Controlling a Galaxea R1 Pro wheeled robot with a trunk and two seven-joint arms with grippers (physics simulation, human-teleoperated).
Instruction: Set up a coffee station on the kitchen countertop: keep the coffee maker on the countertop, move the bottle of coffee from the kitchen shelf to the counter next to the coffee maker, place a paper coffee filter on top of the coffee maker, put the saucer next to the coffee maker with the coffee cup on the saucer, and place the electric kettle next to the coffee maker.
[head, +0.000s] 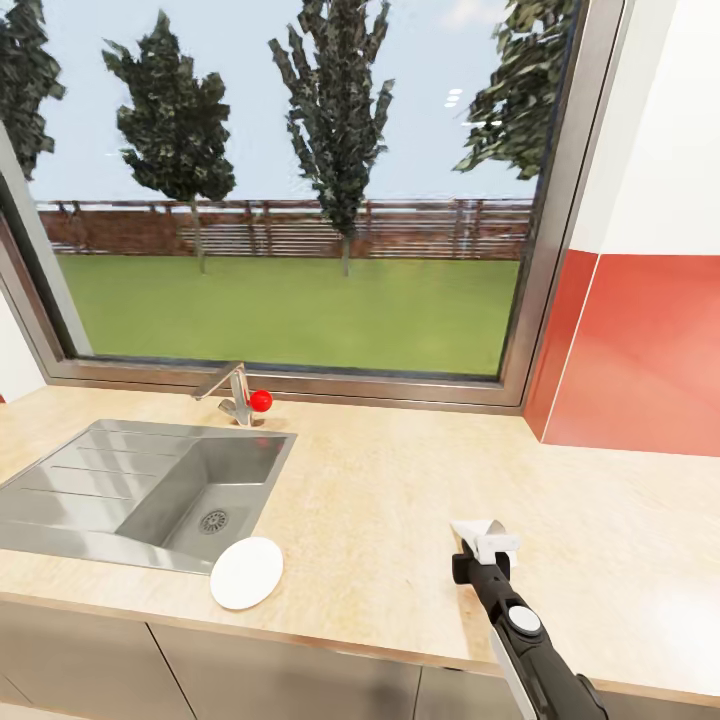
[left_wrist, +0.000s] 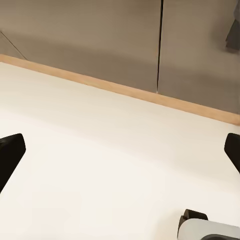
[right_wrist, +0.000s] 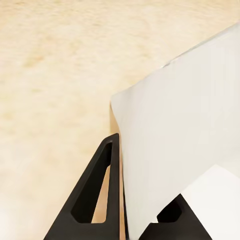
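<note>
Your right hand (head: 487, 545) was clamped on the small white folded paper coffee filter (head: 485, 535), holding it just above the light wood-grain desk (head: 400, 500), toward its front edge and right of the sink. In the right wrist view the white paper (right_wrist: 180, 150) ran between the two black fingers (right_wrist: 95, 195), with the pale wood beneath it. The small round white saucer (head: 247, 572) lay flat on the desk, touching the front right corner of the stainless steel sink (head: 150, 490) and well apart from the filter. Behind the basin stood a metal faucet (head: 232, 392) with a red knob (head: 261, 400), under a wide window (head: 290, 180) looking onto grass and trees. A red wall panel (head: 640, 350) rose at the right end of the desk. Your left hand (left_wrist: 120, 155) was spread wide, its dark fingertips (left_wrist: 10, 155) at the two edges of the left wrist view, over a pale floor with grey cabinet fronts (left_wrist: 100, 45) beyond.
</note>
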